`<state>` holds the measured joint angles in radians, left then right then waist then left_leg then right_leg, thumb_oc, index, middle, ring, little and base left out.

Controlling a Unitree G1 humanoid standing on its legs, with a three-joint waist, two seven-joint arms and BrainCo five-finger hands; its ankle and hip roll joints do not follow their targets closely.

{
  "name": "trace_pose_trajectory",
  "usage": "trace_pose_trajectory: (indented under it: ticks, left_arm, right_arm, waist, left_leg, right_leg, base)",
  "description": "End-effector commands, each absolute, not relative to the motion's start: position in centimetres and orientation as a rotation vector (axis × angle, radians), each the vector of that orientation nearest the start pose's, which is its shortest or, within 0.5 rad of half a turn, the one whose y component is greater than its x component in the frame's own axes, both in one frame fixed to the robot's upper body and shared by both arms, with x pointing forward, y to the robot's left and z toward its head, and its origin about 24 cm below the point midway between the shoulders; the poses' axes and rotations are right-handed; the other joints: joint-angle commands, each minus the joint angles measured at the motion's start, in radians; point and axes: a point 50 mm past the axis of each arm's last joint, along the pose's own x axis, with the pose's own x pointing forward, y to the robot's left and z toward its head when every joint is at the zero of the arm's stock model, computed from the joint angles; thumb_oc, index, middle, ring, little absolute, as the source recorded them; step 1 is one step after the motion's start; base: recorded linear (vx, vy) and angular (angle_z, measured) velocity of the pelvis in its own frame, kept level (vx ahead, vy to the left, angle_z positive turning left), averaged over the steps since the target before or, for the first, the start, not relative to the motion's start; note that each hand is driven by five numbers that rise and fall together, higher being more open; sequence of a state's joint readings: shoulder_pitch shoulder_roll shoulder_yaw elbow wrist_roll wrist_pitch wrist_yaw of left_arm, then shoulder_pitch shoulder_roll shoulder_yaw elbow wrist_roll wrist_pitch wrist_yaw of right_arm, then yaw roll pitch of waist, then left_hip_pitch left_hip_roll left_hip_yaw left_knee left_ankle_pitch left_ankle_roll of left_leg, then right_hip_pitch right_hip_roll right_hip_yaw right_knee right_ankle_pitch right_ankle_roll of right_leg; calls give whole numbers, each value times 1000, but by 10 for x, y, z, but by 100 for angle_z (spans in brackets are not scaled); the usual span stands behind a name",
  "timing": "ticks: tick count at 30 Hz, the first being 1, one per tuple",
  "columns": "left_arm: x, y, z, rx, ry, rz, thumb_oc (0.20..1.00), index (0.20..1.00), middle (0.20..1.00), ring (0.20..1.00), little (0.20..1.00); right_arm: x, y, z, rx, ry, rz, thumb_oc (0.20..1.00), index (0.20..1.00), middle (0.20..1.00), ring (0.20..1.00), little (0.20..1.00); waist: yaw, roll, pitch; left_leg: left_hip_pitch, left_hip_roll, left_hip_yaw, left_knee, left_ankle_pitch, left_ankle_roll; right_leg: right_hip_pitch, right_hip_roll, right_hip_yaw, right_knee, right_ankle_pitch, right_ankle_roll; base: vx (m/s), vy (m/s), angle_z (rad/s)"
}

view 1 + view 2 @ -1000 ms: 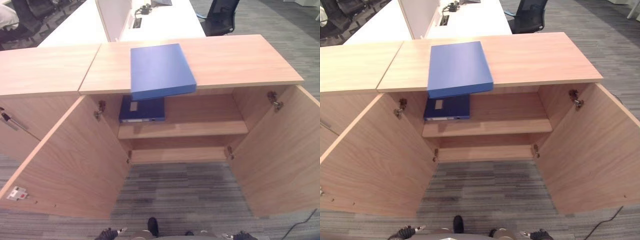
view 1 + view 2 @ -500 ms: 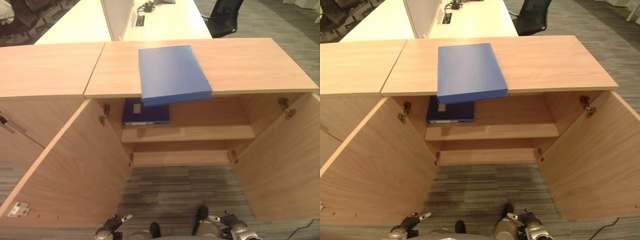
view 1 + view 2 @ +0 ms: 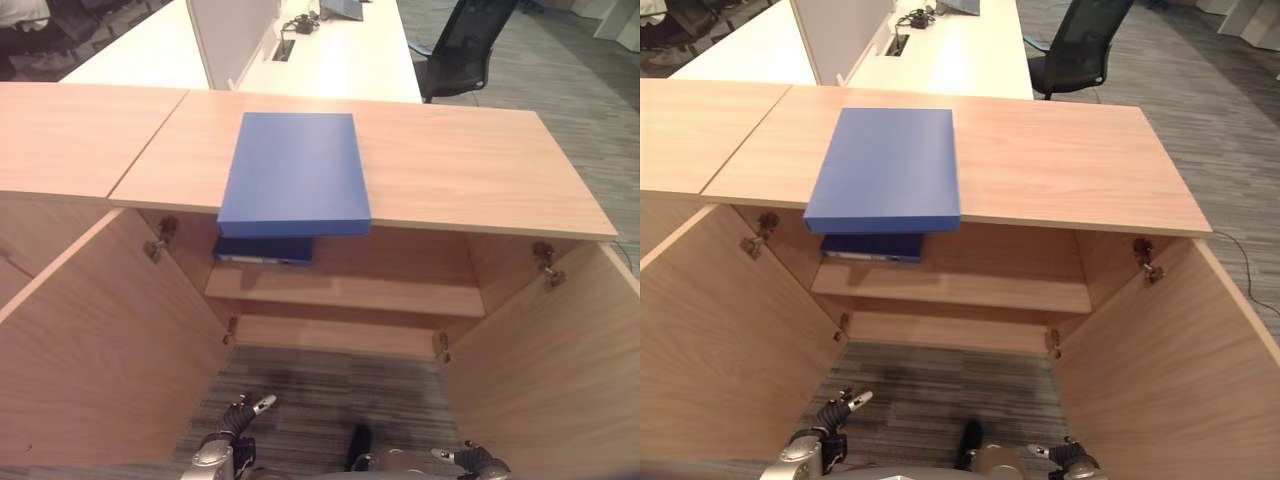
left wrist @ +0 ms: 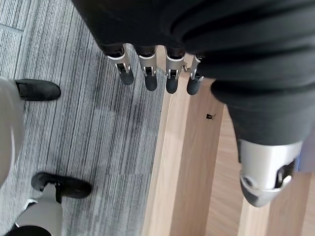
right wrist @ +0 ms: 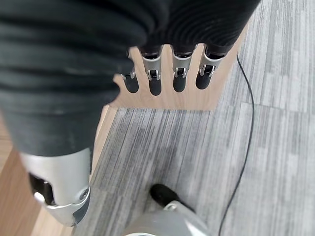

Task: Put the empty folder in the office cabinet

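The blue folder (image 3: 292,187) lies flat on the wooden top (image 3: 470,170) of the office cabinet, and its near edge sticks out a little over the front of the top, above the open compartment. No hand touches it. Compared with the earlier pictures, the whole scene has shifted and turned, so the camera has moved; the folder keeps its place on the top, at the left part, over the dark blue binder (image 3: 265,250). This binder lies flat on the upper shelf (image 3: 380,295), at the left end of the shelf. Both cabinet doors stand open: the left door (image 3: 90,340) and the right door (image 3: 560,370).

The left hand (image 3: 240,415) is low, above the grey carpet (image 3: 320,400) in front of the cabinet, and it shows higher in the picture than one second ago. In its wrist view the fingers (image 4: 147,76) are straight and spread, holding nothing, beside the edge of the left door. The right hand (image 3: 470,460) is at the bottom edge, also more visible than before; its fingers (image 5: 178,76) are straight and relaxed, empty.
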<state>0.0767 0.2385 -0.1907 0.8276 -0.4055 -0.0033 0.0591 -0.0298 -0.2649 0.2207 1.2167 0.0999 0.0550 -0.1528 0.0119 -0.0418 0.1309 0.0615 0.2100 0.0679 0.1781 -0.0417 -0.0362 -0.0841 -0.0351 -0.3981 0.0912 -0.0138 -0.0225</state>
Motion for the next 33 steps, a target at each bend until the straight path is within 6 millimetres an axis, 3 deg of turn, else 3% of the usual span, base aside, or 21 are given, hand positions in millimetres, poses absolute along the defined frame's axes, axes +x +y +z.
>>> trace_pose_trajectory:
  ticks: [1, 3, 4, 6, 10, 14, 15, 18, 19, 20, 21, 22, 23, 24, 26, 30, 32, 33]
  left_arm:
    - [156, 214, -123, -112, 836, 205, 1000, 1000, 1000, 1000, 1000]
    - [155, 210, -125, -126, 845, 205, 1000, 1000, 1000, 1000, 1000]
    - [154, 206, -126, -154, 849, 206, 1000, 1000, 1000, 1000, 1000]
    - [150, 202, -128, -213, 861, 212, 1000, 1000, 1000, 1000, 1000]
    - [147, 199, -129, -229, 873, 219, 1000, 1000, 1000, 1000, 1000]
    - [149, 202, -125, -175, 849, 211, 1000, 1000, 1000, 1000, 1000]
    - [148, 207, -125, -60, 869, 167, 1000, 1000, 1000, 1000, 1000]
    - [146, 216, -126, 16, 892, 168, 1000, 1000, 1000, 1000, 1000]
    - [155, 228, -110, 30, 797, 219, 1000, 1000, 1000, 1000, 1000]
    - [155, 229, -110, 30, 797, 219, 1000, 1000, 1000, 1000, 1000]
    - [164, 236, -86, 14, 651, 270, 1000, 1000, 1000, 1000, 1000]
    - [164, 236, -86, 14, 653, 270, 1000, 1000, 1000, 1000, 1000]
    - [169, 250, -47, 30, 449, 347, 1000, 1000, 1000, 1000, 1000]
    - [168, 250, -47, 30, 451, 348, 1000, 1000, 1000, 1000, 1000]
    - [167, 262, -20, 125, 317, 431, 1000, 1000, 1000, 1000, 1000]
    - [169, 269, 11, 161, 150, 575, 1000, 1000, 1000, 1000, 1000]
    - [175, 274, 43, 282, -13, 626, 1000, 1000, 1000, 1000, 1000]
    - [174, 274, 43, 283, -13, 627, 1000, 1000, 1000, 1000, 1000]
  right_arm:
    - [105, -242, -156, -370, 1228, -182, 1000, 1000, 1000, 1000, 1000]
    - [104, -245, -156, -378, 1237, -190, 1000, 1000, 1000, 1000, 1000]
    - [101, -250, -156, -382, 1250, -206, 1000, 1000, 1000, 1000, 1000]
    - [101, -255, -154, -382, 1252, -221, 1000, 1000, 1000, 1000, 1000]
    - [99, -256, -154, -389, 1259, -229, 1000, 1000, 1000, 1000, 1000]
    - [92, -256, -156, -386, 1279, -241, 1000, 1000, 1000, 1000, 1000]
    - [88, -256, -157, -421, 1300, -218, 1000, 1000, 1000, 1000, 1000]
    - [82, -255, -159, -442, 1325, -199, 1000, 1000, 1000, 1000, 1000]
    - [81, -255, -159, -411, 1320, -229, 1000, 1000, 1000, 1000, 1000]
    - [81, -255, -159, -411, 1320, -228, 1000, 1000, 1000, 1000, 1000]
    - [81, -254, -159, -379, 1309, -261, 1000, 1000, 1000, 1000, 1000]
    - [81, -254, -159, -380, 1310, -260, 1000, 1000, 1000, 1000, 1000]
    - [80, -250, -159, -343, 1292, -289, 1000, 1000, 1000, 1000, 1000]
    - [80, -250, -160, -344, 1293, -288, 1000, 1000, 1000, 1000, 1000]
    - [78, -244, -162, -316, 1286, -300, 1000, 1000, 1000, 1000, 1000]
    - [77, -229, -165, -287, 1271, -277, 1000, 1000, 1000, 1000, 1000]
    - [80, -225, -165, -271, 1246, -283, 1000, 1000, 1000, 1000, 1000]
    - [80, -224, -165, -271, 1246, -283, 1000, 1000, 1000, 1000, 1000]
  waist:
    - [16, -24, 53]
    - [19, -26, 58]
    - [26, -35, 56]
    - [33, -25, 48]
    - [26, -14, 30]
    - [21, -16, -2]
    - [21, -13, -14]
    - [24, -10, -25]
    - [28, -10, -24]
    - [28, -10, -25]
    - [37, -10, -23]
    - [36, -11, -24]
    - [52, -12, -17]
    - [51, -12, -18]
    - [66, -17, -15]
    - [82, -28, -12]
    - [90, -35, -13]
    - [90, -35, -12]
  left_leg:
    - [-90, -7, 23, 182, 7, -35]
    - [-117, -18, 36, 171, -1, -23]
    - [-156, -58, 37, 112, -22, -17]
    - [-145, -73, 48, -4, 16, -24]
    - [-117, -84, 40, -92, 61, -35]
    - [-74, -105, 58, -209, 95, -26]
    - [-50, -112, 66, -247, 100, -25]
    - [-37, -119, 68, -265, 92, -24]
    - [-33, -123, 65, -265, 83, -21]
    - [-33, -123, 65, -265, 83, -20]
    - [-34, -127, 60, -265, 76, -19]
    - [-34, -127, 60, -265, 76, -19]
    - [-35, -131, 51, -265, 69, -17]
    - [-35, -131, 51, -265, 69, -17]
    - [-30, -133, 48, -265, 58, -17]
    - [-19, -137, 47, -265, 47, -16]
    - [-14, -136, 44, -265, 43, -20]
    - [-13, -136, 44, -265, 43, -20]
  right_leg:
    - [98, -42, 35, -74, -12, 85]
    - [105, -44, 29, -80, -16, 85]
    - [120, -53, 28, -94, -15, 93]
    - [127, -45, 28, -102, -16, 100]
    - [136, -43, 27, -121, -10, 102]
    - [147, -49, 9, -171, 24, 111]
    - [150, -50, 7, -178, 28, 119]
    - [153, -55, 7, -178, 27, 126]
    - [155, -59, 6, -178, 26, 131]
    - [155, -59, 6, -178, 26, 131]
    - [153, -63, 2, -178, 28, 135]
    - [153, -63, 1, -178, 28, 135]
    - [151, -66, -1, -178, 29, 139]
    - [151, -66, -1, -178, 29, 139]
    - [155, -68, -3, -178, 26, 143]
    - [164, -72, -5, -178, 22, 147]
    - [170, -73, -7, -178, 19, 150]
    - [170, -73, -7, -178, 19, 150]
  base:
    - [56, -235, -1]
    - [16, -64, -6]
    - [58, -33, 7]
    - [68, 24, 29]
    - [68, 58, -4]
    - [73, 79, 5]
    - [75, 137, 21]
    - [82, 89, 16]
    - [79, 91, 7]
    - [46, 69, 3]
    - [11, 24, 17]
    - [10, 36, 26]
    - [0, 12, 26]
    - [1, 14, 11]
    - [4, 3, -2]
    - [15, -6, 7]
    - [25, -19, 5]
    - [16, -20, 7]
